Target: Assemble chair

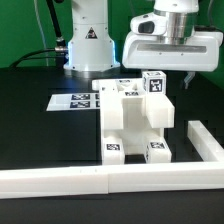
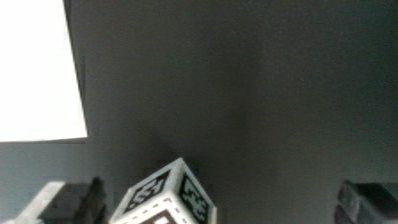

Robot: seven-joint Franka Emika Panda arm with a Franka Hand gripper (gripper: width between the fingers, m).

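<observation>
Chair (image 1: 135, 118) upright, long axis vertical (tags outward); gripper (image 1: 172, 72) spread wide, empty.

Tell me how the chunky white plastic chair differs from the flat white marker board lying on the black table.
The chunky matte-white plastic chair stands tall in blocky, interlocking pieces; the thin flat white marker board lies low on the black table. The chair carries its tags on several faces, top and front; the marker board shows them on its upper face only. In the exterior view the chair sits right of the board. Both are white with square black-and-white tags.

Chair (image 1: 135, 118) between marker board (image 1: 78, 100) and rail (image 1: 110, 180); gripper (image 1: 172, 72) seemingly above.
</observation>
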